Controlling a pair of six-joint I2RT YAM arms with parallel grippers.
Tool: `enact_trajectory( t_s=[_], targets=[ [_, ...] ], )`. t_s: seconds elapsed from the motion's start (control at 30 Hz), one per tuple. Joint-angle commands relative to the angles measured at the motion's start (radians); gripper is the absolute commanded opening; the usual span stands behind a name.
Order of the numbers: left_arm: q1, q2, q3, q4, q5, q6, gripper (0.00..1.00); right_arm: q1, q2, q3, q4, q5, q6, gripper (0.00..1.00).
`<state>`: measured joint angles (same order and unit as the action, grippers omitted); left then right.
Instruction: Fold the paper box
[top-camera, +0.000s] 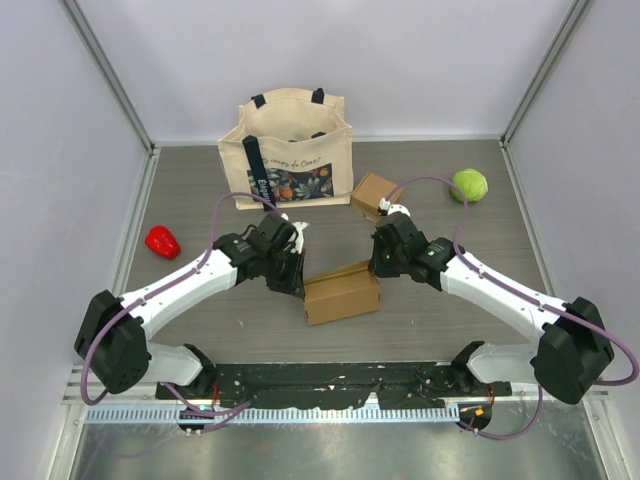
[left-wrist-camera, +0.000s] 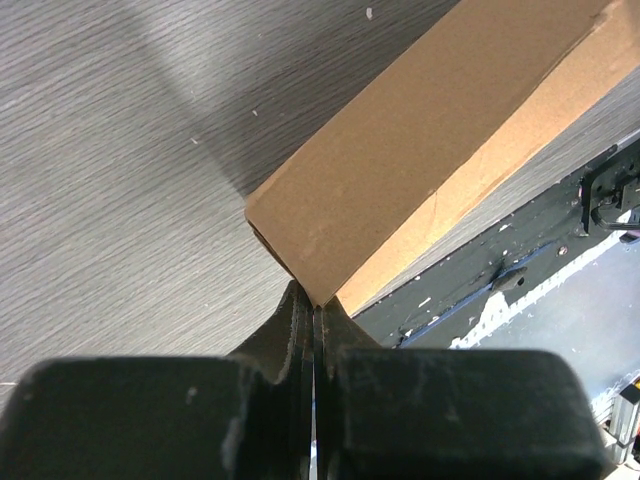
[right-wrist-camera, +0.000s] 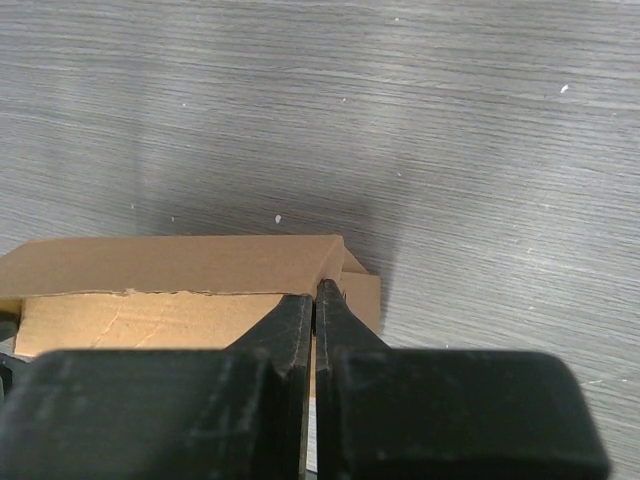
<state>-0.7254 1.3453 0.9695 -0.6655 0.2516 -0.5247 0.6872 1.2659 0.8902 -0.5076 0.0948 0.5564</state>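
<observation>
The brown paper box (top-camera: 342, 292) lies on the table between my two arms, its long side running left to right. My left gripper (top-camera: 297, 285) is shut, and its tips (left-wrist-camera: 316, 303) touch the box's (left-wrist-camera: 430, 150) near left corner with nothing between them. My right gripper (top-camera: 378, 268) is shut as well. Its tips (right-wrist-camera: 316, 290) rest against the right end of the box (right-wrist-camera: 170, 265), just under the folded top panel. A small flap sticks out past that corner.
A cream tote bag (top-camera: 292, 150) stands at the back. A small brown box (top-camera: 372, 194) and a green ball (top-camera: 469, 185) lie behind the right arm, and a red pepper (top-camera: 162, 241) lies at the left. A black rail (top-camera: 330, 385) runs along the near edge.
</observation>
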Motion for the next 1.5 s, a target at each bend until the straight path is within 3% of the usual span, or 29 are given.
enact_trajectory(
  t_s=[0.0,0.47,0.97,1.33,1.37,1.47],
  targets=[
    [-0.017,-0.014,-0.008,0.024,-0.014,-0.026,0.0,0.038,-0.091,-0.008,0.191,-0.05,0.039,0.01],
    [-0.017,-0.054,0.001,0.018,-0.072,-0.038,0.0,0.049,-0.143,-0.091,0.397,-0.058,0.103,0.01],
    [-0.06,-0.043,-0.029,0.067,-0.087,-0.089,0.0,0.058,-0.138,-0.053,0.02,0.068,-0.194,0.01],
    [-0.154,-0.021,-0.037,0.075,-0.176,-0.135,0.0,0.106,-0.145,-0.057,-0.083,0.181,-0.184,0.01],
    [-0.158,-0.02,-0.037,0.075,-0.179,-0.136,0.0,0.11,-0.148,-0.056,-0.091,0.189,-0.181,0.02],
    [-0.163,-0.02,-0.04,0.072,-0.187,-0.138,0.0,0.121,-0.146,-0.066,-0.098,0.181,-0.177,0.21]
  ],
)
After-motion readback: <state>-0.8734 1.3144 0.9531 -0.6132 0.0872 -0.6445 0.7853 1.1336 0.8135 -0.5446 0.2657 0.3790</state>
